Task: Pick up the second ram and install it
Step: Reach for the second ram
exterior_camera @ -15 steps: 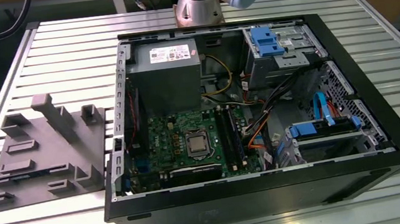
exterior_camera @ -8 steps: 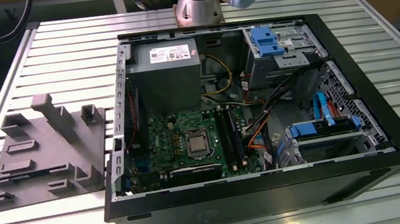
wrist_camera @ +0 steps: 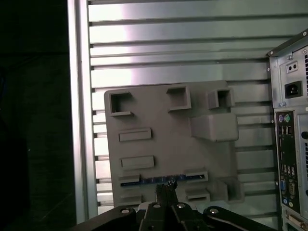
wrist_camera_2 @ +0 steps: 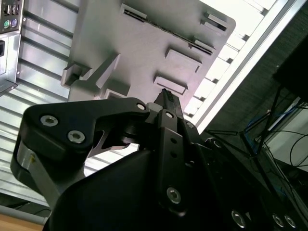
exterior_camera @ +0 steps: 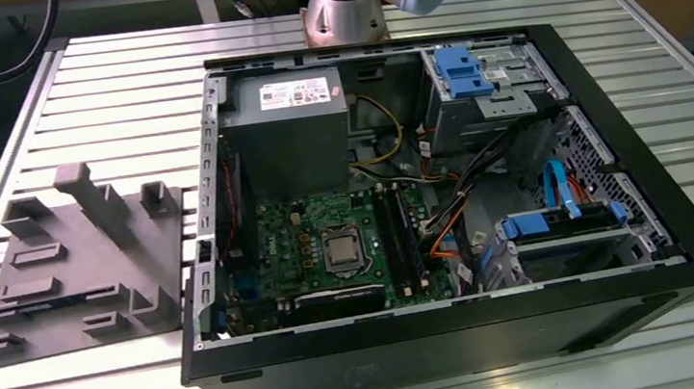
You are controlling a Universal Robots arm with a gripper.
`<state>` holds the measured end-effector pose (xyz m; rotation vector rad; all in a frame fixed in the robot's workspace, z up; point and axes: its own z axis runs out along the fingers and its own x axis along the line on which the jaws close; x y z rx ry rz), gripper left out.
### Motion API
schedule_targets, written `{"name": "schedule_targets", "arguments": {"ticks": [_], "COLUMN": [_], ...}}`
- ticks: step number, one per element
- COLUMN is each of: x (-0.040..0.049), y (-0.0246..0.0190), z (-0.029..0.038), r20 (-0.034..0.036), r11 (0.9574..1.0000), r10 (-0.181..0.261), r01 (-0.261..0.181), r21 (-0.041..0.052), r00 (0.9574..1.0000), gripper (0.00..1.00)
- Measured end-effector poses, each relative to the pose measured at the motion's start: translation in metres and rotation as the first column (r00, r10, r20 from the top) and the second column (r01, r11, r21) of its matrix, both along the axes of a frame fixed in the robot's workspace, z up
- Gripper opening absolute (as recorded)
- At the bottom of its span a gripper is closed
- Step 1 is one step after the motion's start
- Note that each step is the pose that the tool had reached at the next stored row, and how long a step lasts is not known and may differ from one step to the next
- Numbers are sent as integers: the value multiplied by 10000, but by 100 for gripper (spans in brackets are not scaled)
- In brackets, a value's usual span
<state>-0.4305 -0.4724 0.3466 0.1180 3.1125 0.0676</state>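
Gripper (wrist_camera: 166,185) hovering over grey tray (wrist_camera: 159,120)
Pincer sitting closed together, holding nothing; second ram (wrist_camera: 144,181) lying in tray slot.

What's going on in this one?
The robot arm's pincer hangs over the grey tray, which sits on the slatted table beside the open computer case. The second ram lies in the tray, close to the pincer, not yet picked up or installed.

Raised blocks (wrist_camera: 196,174) flanked the second ram (wrist_camera: 144,181) in the grey tray (wrist_camera: 159,125). The computer case (wrist_camera: 288,144) stood just beside the tray. The slatted table (wrist_camera: 168,48) beyond lay open.
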Motion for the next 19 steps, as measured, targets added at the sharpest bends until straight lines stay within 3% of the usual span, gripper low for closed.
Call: {"name": "schedule_targets", "arguments": {"ticks": [19], "x": [-4], "y": [-69], "z": [-104], "r20": [-1], "r11": [10000], "r10": [0], "r01": [0], "r21": [0], "r00": [10000], "gripper": [11]}}
